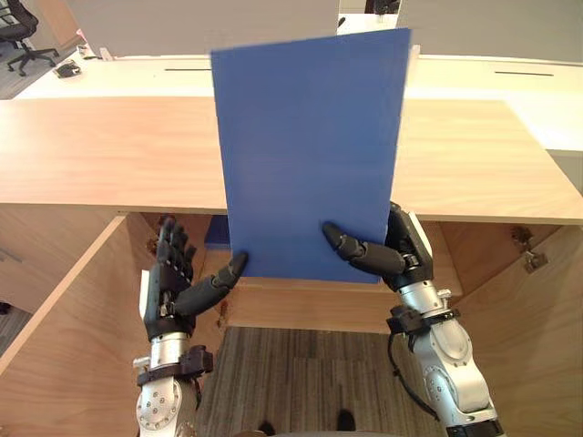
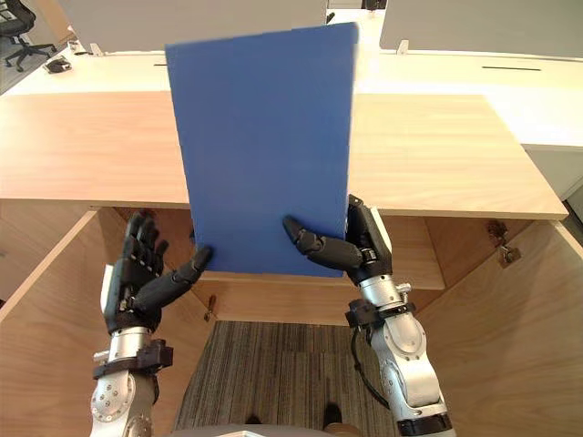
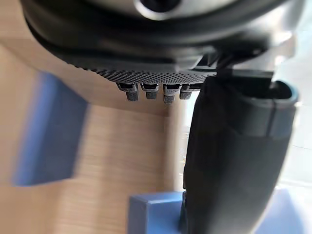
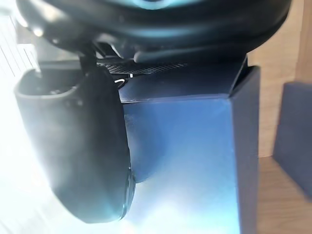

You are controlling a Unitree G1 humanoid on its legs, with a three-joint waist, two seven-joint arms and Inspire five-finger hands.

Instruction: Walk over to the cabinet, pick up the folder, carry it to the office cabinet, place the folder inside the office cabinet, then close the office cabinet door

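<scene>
Before the open wooden cabinet (image 1: pixel 100 150), the blue folder (image 1: pixel 310 146) is held upright, pinched at its lower right corner by the right hand (image 1: pixel 393 250). Beside it the left hand (image 1: pixel 171 278) is spread wide, fingers straight, thumb touching the lower left corner.

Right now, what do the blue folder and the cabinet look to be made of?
The folder looks like plastic or stiff card, matte blue: it stands flat and unbent. The cabinet looks like wood or wood-look laminate, light and matte: grain lines run along its top.
</scene>
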